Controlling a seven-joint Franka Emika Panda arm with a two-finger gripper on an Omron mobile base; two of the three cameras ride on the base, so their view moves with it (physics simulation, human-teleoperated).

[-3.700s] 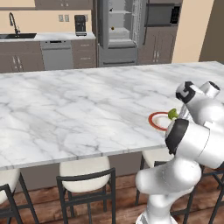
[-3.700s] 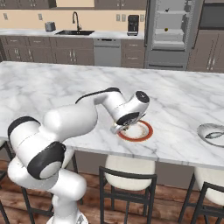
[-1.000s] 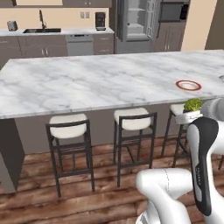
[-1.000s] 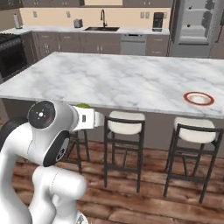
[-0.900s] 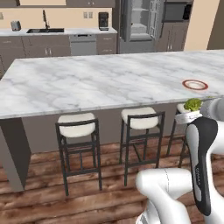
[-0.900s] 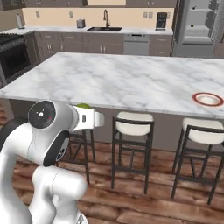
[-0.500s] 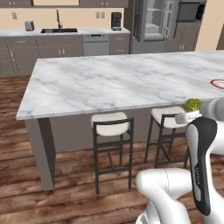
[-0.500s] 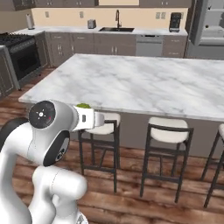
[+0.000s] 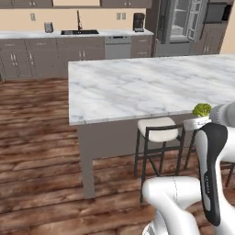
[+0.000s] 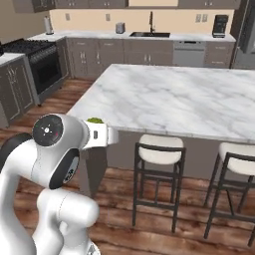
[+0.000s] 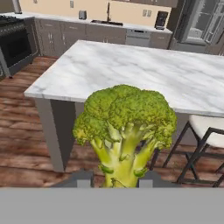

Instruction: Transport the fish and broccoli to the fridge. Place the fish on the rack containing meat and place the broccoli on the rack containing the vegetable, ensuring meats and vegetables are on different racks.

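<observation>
The broccoli [image 11: 124, 127], a bright-green floret with a pale stalk, stands upright in my gripper [image 11: 116, 177], which is shut on its stalk. It also shows as a small green head above the white hand in the left base view [image 9: 201, 109] and in the right base view [image 10: 94, 120]. I hold it out in the air in front of the island's near edge. The fridge [image 9: 183, 23] stands at the far back right, its door open on pale shelves, and shows again in the hand view [image 11: 201, 22]. The fish is out of view.
The marble island [image 9: 137, 87] lies between me and the fridge, its left end over wooden floor [image 9: 41, 151]. Stools [image 9: 158, 131] [image 10: 159, 144] stand under its near edge. A stove [image 10: 30, 55] is at the far left, and a sink counter with a coffee machine [image 9: 138, 20] runs along the back wall.
The whole picture has shifted right as the base drove left along the island; its left end and open floor have come into view. The broccoli stays in the shut gripper.
</observation>
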